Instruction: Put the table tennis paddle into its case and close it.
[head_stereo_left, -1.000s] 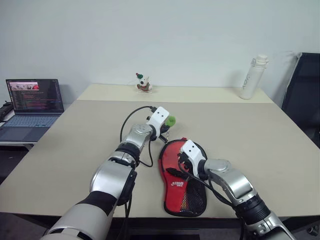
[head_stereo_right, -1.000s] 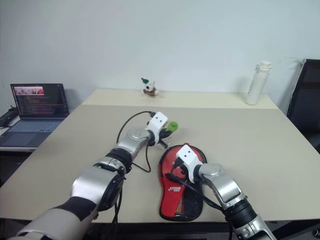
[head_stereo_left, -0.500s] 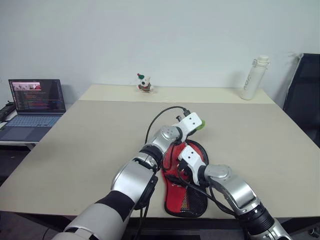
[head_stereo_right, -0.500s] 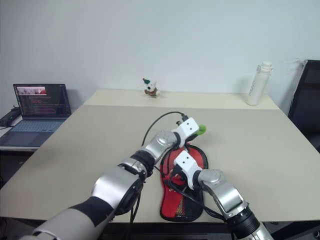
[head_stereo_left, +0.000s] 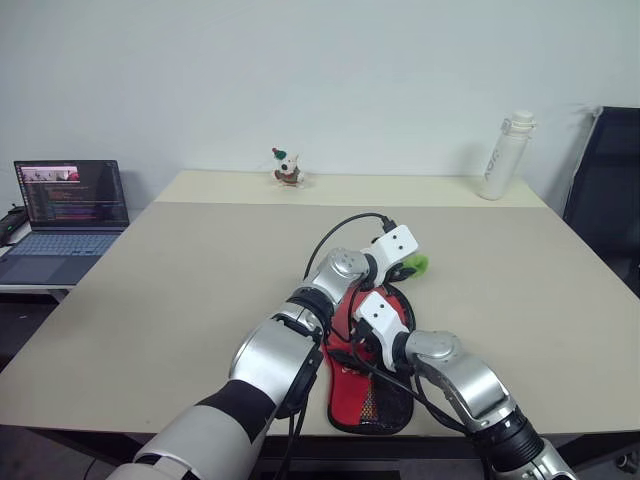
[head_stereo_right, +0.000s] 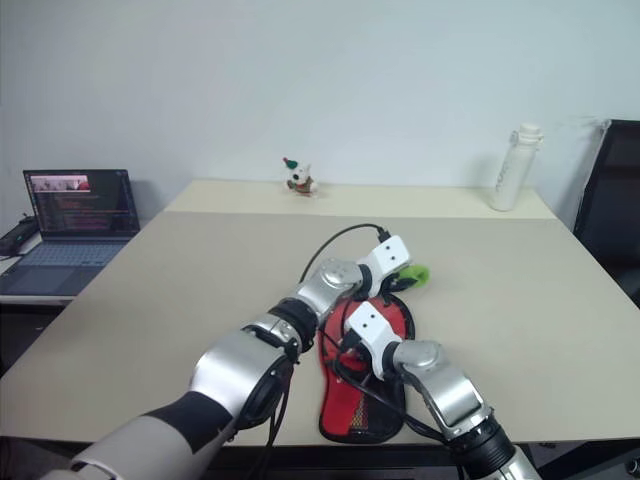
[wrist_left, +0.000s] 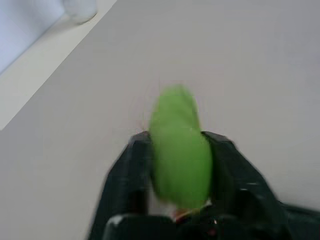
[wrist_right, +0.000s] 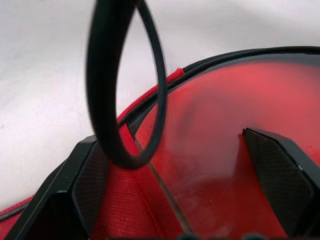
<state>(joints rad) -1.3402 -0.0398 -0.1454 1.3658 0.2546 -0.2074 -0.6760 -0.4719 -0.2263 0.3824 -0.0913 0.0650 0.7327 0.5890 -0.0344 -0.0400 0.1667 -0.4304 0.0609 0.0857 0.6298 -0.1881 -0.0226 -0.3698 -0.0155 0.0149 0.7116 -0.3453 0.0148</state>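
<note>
The case (head_stereo_left: 347, 378) lies flat on the table under both arms, red side up, with black mesh and a white logo at its near end. The paddle is hidden. My left gripper (head_stereo_left: 406, 264) hovers at the case's far right rim, fingers closed. The green ball charm (wrist_left: 179, 150) sits smeared between the fingers (wrist_left: 127, 170) and pokes out past them (head_stereo_left: 417, 266). My right gripper (head_stereo_left: 358, 326) is open over the round part of the case, its wide-set fingers (wrist_right: 280, 170) straddling the red face (wrist_right: 210, 130).
A black cable loop (wrist_right: 125, 85) hangs in front of the right wrist camera. A laptop (head_stereo_left: 68, 205) stands on a side table at the left. A small figurine (head_stereo_left: 287, 167) and a white bottle (head_stereo_left: 505, 155) stand at the table's far edge, and a black chair (head_stereo_left: 610, 190) is at the right.
My left gripper swept right around the far rim of the case with the green ball. The right gripper stayed put on the case.
</note>
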